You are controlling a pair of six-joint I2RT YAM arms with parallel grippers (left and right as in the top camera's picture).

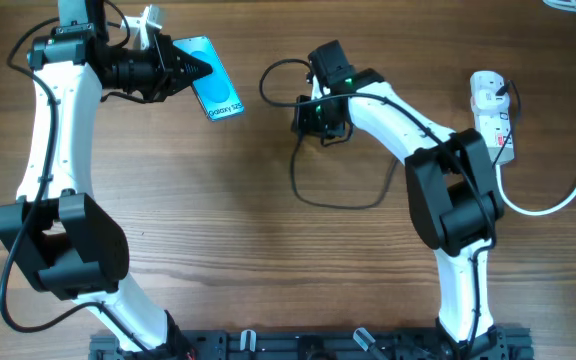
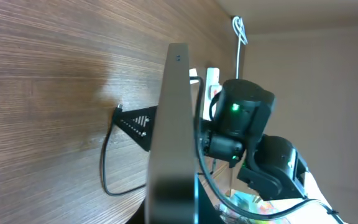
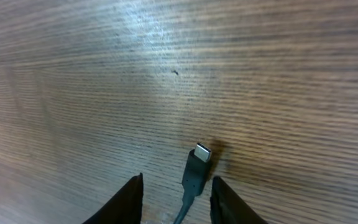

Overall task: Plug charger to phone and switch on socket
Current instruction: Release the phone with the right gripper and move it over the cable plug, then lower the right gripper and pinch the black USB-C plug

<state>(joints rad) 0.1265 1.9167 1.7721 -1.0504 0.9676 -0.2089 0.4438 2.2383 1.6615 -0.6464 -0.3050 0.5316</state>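
Observation:
My left gripper (image 1: pixel 193 70) is shut on the phone (image 1: pixel 215 90), gripping its upper left edge and holding it at the back left with the teal screen facing up. In the left wrist view the phone (image 2: pixel 174 124) shows edge-on. The charger (image 1: pixel 298 185) is a thin black cable looping over the middle of the table. Its metal-tipped plug (image 3: pixel 196 167) lies on the wood between the open fingers of my right gripper (image 3: pixel 178 179), untouched. In the overhead view the right gripper (image 1: pixel 303 117) is low over the cable. The socket (image 1: pixel 493 115) lies at the far right.
The socket's thick white cord (image 1: pixel 568 190) curves off to the right edge. A white adapter sits in the socket's upper outlet. The right arm (image 2: pixel 244 124) fills the space to the right of the phone in the left wrist view.

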